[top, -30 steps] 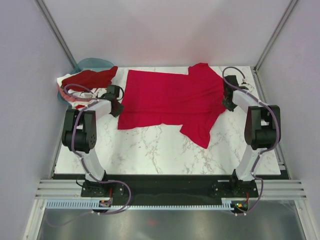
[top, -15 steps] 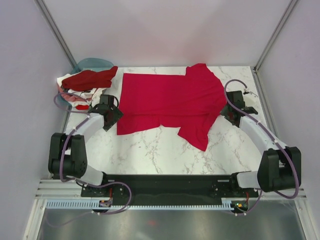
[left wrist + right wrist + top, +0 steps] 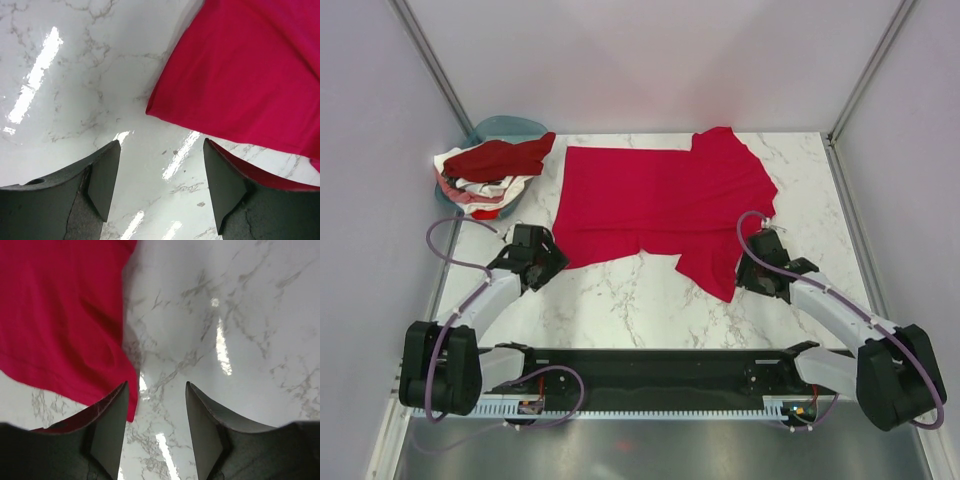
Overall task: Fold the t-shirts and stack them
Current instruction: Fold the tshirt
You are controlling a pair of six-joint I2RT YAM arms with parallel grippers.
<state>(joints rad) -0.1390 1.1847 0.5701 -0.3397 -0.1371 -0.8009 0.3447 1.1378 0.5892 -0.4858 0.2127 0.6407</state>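
Note:
The bright crimson t-shirt (image 3: 665, 198) lies spread flat on the marble table (image 3: 620, 295), one sleeve pointing toward the near right. My left gripper (image 3: 546, 259) is open just off the shirt's near-left corner (image 3: 240, 75), and its fingers (image 3: 102, 180) hold nothing. My right gripper (image 3: 750, 272) is open at the sleeve's tip (image 3: 65, 320), which shows between its fingers (image 3: 202, 427). Other t-shirts sit heaped at the far left, a dark red one (image 3: 500, 157) over white and coral pink.
A teal basin (image 3: 507, 126) sits under and behind the heap in the far-left corner. Grey walls and metal posts enclose the table. A black rail (image 3: 650, 365) runs along the near edge by the arm bases.
Both grippers have opened and let go of the crimson shirt. Both have drawn back toward the near edge. The shirt's near hem has slid slightly nearer and now lies still.

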